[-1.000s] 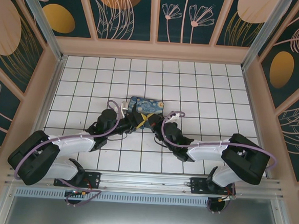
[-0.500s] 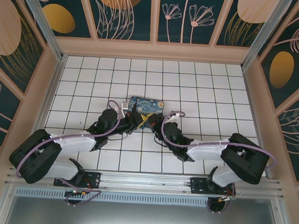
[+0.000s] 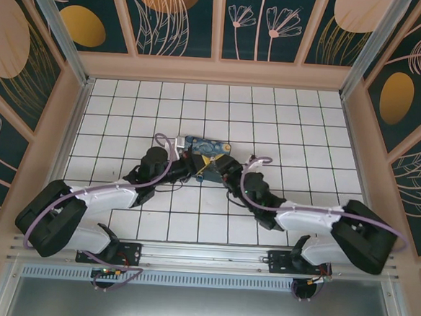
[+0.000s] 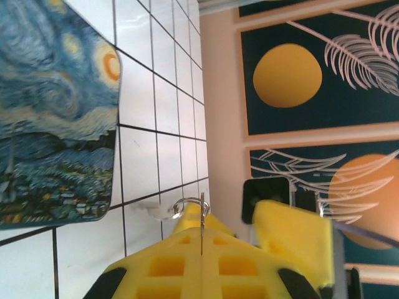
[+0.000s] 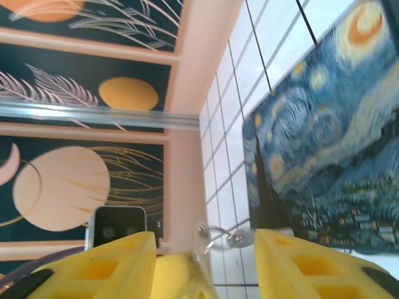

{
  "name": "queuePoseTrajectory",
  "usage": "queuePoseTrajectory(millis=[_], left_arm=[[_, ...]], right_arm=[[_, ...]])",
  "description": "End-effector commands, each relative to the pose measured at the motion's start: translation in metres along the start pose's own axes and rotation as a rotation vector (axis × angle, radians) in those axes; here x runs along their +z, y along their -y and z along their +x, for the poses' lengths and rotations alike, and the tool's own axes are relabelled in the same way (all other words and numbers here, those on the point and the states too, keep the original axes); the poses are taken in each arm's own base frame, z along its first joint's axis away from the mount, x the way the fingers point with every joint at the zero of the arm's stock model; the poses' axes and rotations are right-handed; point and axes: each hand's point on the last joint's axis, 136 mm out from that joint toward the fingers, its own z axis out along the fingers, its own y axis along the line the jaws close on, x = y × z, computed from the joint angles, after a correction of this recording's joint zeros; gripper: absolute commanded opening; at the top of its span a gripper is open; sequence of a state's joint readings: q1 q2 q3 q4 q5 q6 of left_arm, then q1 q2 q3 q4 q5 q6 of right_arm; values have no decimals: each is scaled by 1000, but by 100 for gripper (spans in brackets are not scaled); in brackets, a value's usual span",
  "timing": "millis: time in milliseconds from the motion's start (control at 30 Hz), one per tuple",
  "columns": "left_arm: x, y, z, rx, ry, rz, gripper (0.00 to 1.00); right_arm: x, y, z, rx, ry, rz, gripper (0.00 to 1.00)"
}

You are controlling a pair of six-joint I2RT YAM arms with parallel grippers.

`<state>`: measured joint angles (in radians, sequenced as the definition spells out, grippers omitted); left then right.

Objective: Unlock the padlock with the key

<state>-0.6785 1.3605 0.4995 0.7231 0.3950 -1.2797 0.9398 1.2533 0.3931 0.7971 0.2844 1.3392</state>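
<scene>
At the middle of the table (image 3: 270, 133), the two grippers meet fingertip to fingertip above the printed box. A second ago the right gripper (image 5: 199, 249) was pressed together there. Now its yellow pads stand spread, one on each side of the tip of the left gripper (image 4: 201, 227), gripping nothing that I can see. The left gripper, slightly apart a second ago, is now pressed tight, and the right arm's elbow has swung out toward the near right corner. I read this as a handover: the piece has passed from right to left. That leaves the right gripper free to draw back or to take up the padlock.

What the left gripper pinches looks like the key (image 4: 201, 240), a thin grey metal strip seen edge-on in the seam between the pads. A small wire ring (image 4: 189, 204) stands out beyond the fingertips. The key is held clear of the table, over the box. A small pale lump (image 5: 235, 237) sits by the ring; whether that is the padlock is too small to tell.
</scene>
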Motion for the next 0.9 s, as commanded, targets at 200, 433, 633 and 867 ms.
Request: queuePoseTrajectory(millis=[200, 433, 633, 867], left_arm=[[16, 23, 16, 238, -219, 43, 0], [22, 32, 27, 333, -369, 89, 0], [25, 31, 30, 328, -440, 127, 0], [26, 35, 31, 344, -467, 140, 0]], right_arm=[[-21, -35, -28, -287, -192, -124, 48], [-29, -46, -33, -404, -322, -232, 43], [-31, -43, -22, -427, -402, -272, 38], [-29, -26, -18, -417, -421, -249, 39]])
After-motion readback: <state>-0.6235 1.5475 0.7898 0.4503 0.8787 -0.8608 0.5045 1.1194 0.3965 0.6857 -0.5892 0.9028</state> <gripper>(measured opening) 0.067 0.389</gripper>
